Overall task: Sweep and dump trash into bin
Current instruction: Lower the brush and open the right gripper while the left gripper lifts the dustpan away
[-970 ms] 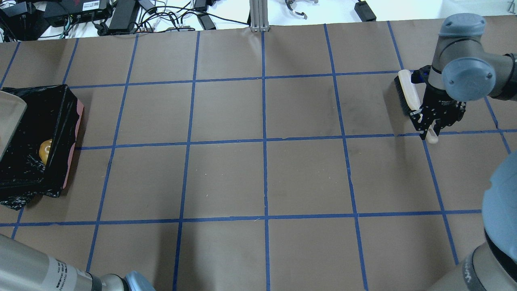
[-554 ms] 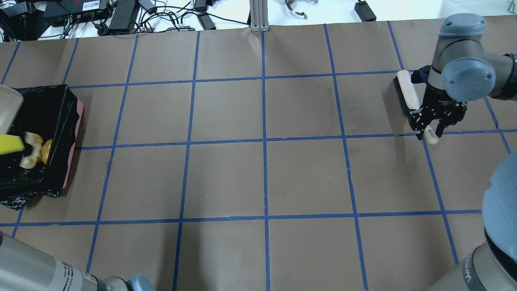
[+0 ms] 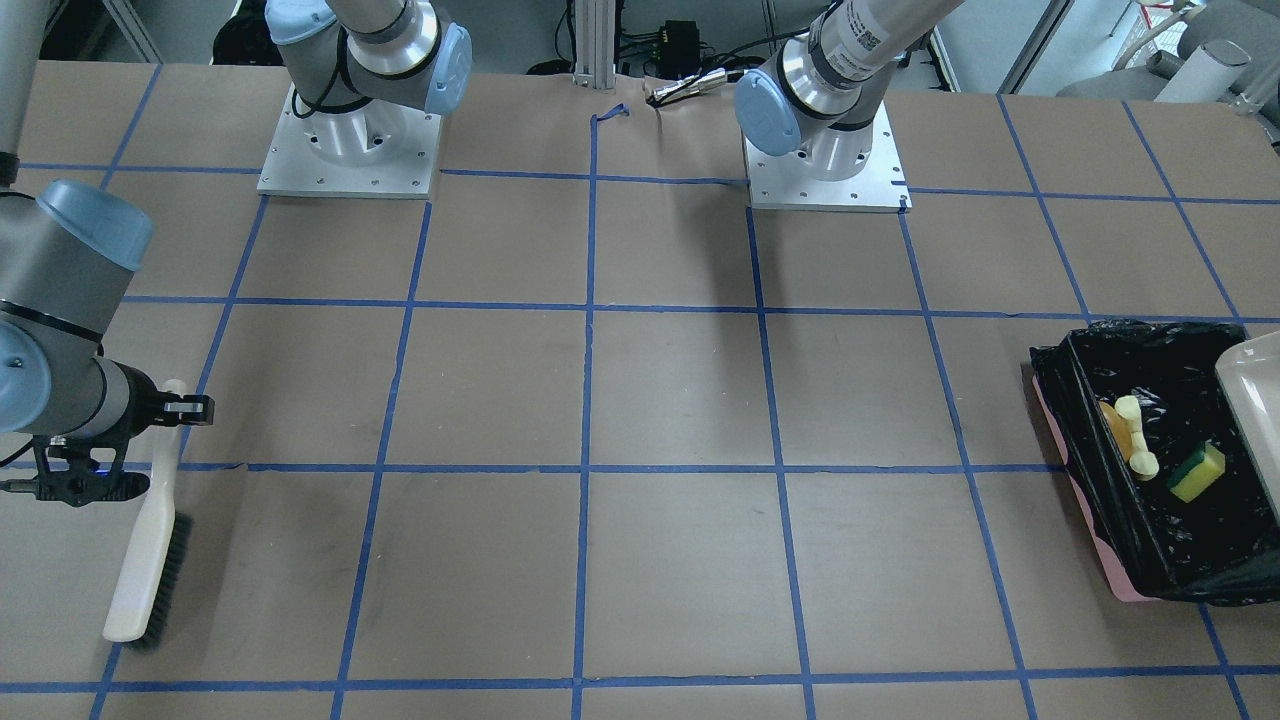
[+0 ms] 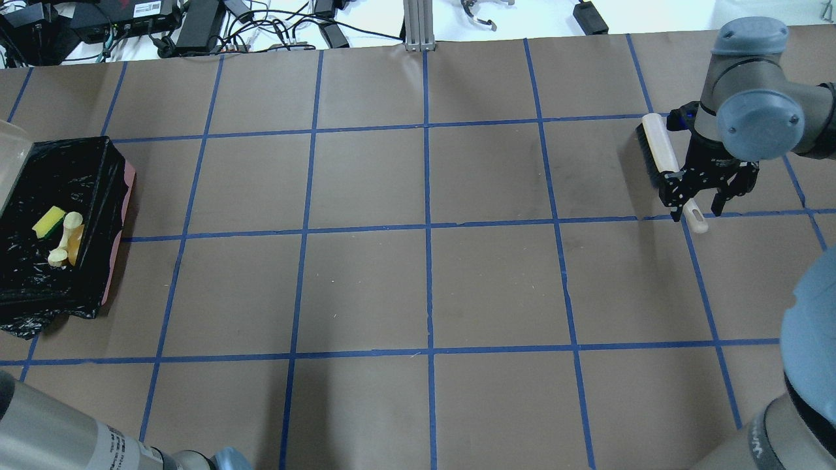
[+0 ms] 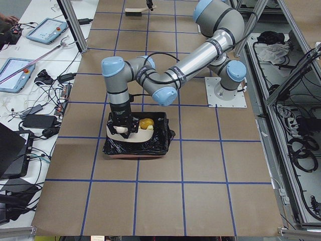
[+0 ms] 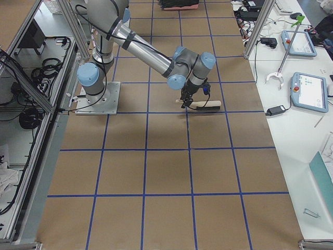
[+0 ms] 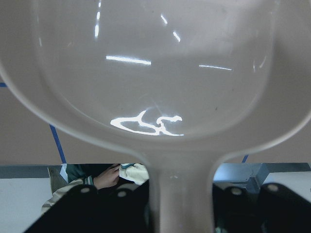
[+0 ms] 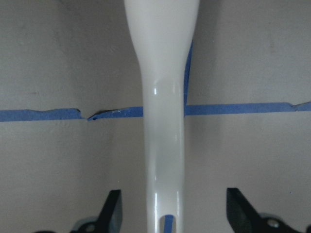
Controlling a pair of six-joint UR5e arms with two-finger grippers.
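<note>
All three pieces of trash lie inside the rectangular pink bin lined with a crinkly black plastic bag point(image 4: 121, 196): the yellow sponge block point(image 4: 48, 222), the cream bone-shaped piece with knobbed ends just beside it, and the glossy golden-brown potato-like lump point(image 4: 76, 245) tucked against the bone-shaped piece on the side nearer the table's middle. The dumping step therefore looks finished. The beige plastic dustpan point(image 3: 1254, 388) hangs at the bin's outer edge. The left gripper point(image 5: 123, 130) is clamped on its handle, which runs straight down between the dark fingers in the left wrist view. Well apart, at the other end of the brown paper-covered table with its blue tape grid point(image 4: 496, 287), the beige brush with black bristles point(image 4: 658, 153) lies on the surface. The right gripper point(image 4: 697, 210) hovers over its handle with the jaws spread wide and a clear gap on each side. What remains is probably tidying: carry the dustpan clear of the bin without catching the bag, set it down, and lift the right arm straight up off the brush.
</note>
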